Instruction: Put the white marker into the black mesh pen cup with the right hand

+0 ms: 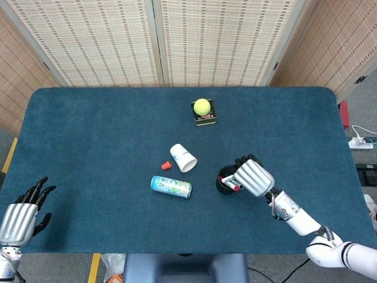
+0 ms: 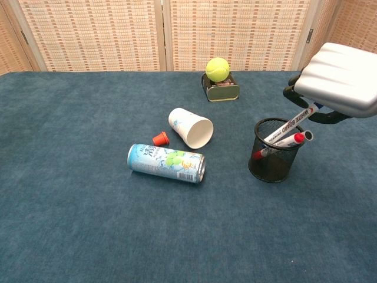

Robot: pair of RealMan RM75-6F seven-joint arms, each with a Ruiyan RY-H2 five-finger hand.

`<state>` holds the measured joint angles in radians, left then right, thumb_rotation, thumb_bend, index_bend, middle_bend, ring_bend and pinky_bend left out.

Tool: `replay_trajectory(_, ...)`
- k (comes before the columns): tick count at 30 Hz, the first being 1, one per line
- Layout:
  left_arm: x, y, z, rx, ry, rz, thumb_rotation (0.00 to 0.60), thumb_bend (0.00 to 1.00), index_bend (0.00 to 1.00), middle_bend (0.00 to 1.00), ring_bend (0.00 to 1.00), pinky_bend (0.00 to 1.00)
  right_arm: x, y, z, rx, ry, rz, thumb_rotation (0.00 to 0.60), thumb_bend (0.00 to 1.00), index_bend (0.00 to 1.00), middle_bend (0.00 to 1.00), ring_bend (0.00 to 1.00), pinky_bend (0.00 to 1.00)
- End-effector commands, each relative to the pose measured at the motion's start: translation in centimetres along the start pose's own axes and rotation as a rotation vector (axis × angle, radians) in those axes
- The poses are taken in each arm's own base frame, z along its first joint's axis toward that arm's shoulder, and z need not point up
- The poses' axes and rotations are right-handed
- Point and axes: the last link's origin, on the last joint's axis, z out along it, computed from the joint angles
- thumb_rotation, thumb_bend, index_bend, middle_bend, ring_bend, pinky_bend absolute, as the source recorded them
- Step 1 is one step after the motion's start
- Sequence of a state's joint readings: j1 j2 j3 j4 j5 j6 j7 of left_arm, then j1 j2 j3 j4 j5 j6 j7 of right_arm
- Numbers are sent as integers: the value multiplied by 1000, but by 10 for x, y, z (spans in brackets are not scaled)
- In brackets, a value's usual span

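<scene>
The black mesh pen cup (image 2: 274,158) (image 1: 224,182) stands right of centre on the blue table. A white marker (image 2: 293,124) printed "WHITE BOARD" leans in it, lower end inside, upper end under my right hand (image 2: 343,80) (image 1: 253,176), which holds it from above. A second marker with a red cap (image 2: 291,140) (image 1: 235,187) lies slanted across the cup's rim. My left hand (image 1: 22,213) hovers over the table's front left edge, fingers spread, holding nothing.
A drink can (image 2: 166,163) lies on its side left of the cup, with a small orange cap (image 2: 159,138) and a tipped white paper cup (image 2: 191,128) behind it. A tennis ball (image 2: 217,69) sits on a small tin (image 2: 221,91) at the back.
</scene>
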<state>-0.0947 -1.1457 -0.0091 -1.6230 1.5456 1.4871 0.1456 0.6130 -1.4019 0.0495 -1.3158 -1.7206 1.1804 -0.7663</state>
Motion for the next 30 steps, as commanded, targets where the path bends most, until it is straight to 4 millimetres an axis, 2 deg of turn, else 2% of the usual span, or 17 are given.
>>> replay_trajectory(1,0,0,0,1,3,-3,600,302,205,38,161,374,0,2,-2,11,-20,-15,600,202,736,573,650,807)
replay_trajectory(6,0,0,0,0,2,-1,600,302,204,39,161,374,2,5,-5,11,-45,0,600,201,658,573,621,797)
replay_trajectory(10,0,1,0,-2,5,0,600,302,205,38,162,374,6,8,-6,8,-54,30,600,179,540,492,434,753)
replay_trajectory(12,0,1,-1,-1,4,0,600,302,205,39,161,373,8,9,-7,7,-55,41,600,142,492,448,373,720)
replay_trajectory(14,0,1,-1,-1,2,0,600,302,205,38,161,373,8,9,-9,2,-68,49,600,90,391,389,298,650)
replay_trajectory(17,0,1,-1,-3,1,1,600,302,205,38,162,374,11,10,-13,-8,-73,71,600,39,300,329,221,571)
replay_trajectory(24,-1,1,0,-6,-2,0,600,301,205,38,161,374,19,21,-27,-104,-88,209,600,26,231,236,115,434)
replay_trajectory(27,-1,1,0,-8,-6,2,600,302,205,38,161,374,21,28,-39,-184,-67,293,600,26,204,200,78,316)
replay_trajectory(30,-1,1,0,-6,-5,5,600,302,205,39,161,374,18,29,-62,-301,-102,421,600,5,152,165,43,167)
